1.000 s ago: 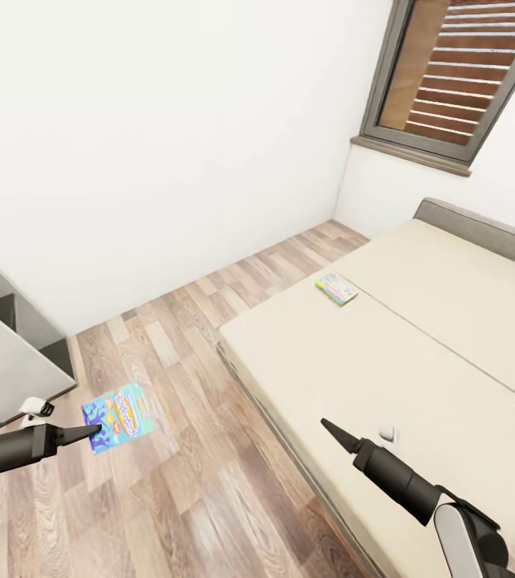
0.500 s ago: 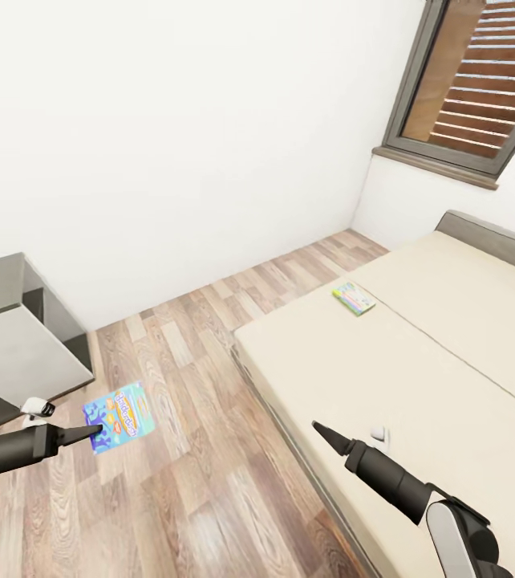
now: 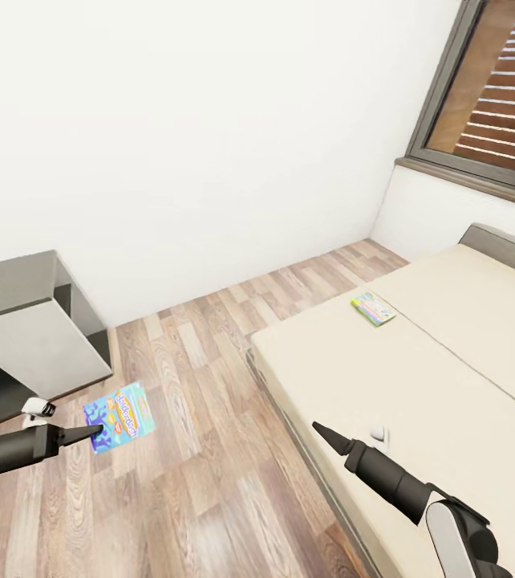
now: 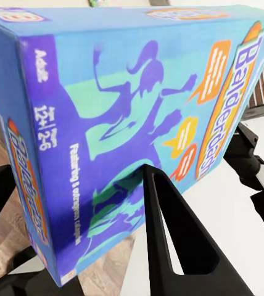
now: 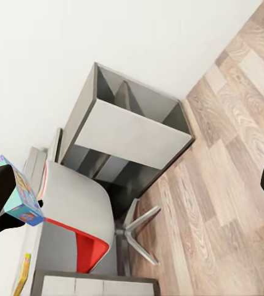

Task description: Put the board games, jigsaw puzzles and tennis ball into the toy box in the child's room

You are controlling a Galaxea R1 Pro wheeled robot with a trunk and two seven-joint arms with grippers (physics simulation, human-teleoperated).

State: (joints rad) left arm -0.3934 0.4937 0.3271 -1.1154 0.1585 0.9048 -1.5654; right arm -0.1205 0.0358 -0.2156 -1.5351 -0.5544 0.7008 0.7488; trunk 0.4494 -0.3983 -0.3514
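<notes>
My left gripper (image 3: 97,434) is shut on the lower edge of a blue board game (image 3: 119,417), holding it above the wood floor, left of the bed (image 3: 450,377). The left wrist view has this box (image 4: 138,111) close up, lettered Balderdash, with one dark finger (image 4: 181,246) across its face. A second board game (image 3: 373,308), green and pale, lies flat on the cream mattress near the far corner. My right gripper (image 3: 318,428) hovers open and empty over the bed's near edge. The table, toy box, jigsaw puzzles and tennis ball are out of the head view.
A dark grey cabinet (image 3: 33,321) stands against the white wall at the left. A window (image 3: 490,104) with slats is above the bed's far end. The right wrist view takes in the cabinet (image 5: 132,123), a grey chair with a red seat (image 5: 76,246) and the held box (image 5: 22,197).
The head camera has turned left: bed and window slid right in the picture and more of the cabinet shows. Both arms keep their pose, and the left still holds the blue box.
</notes>
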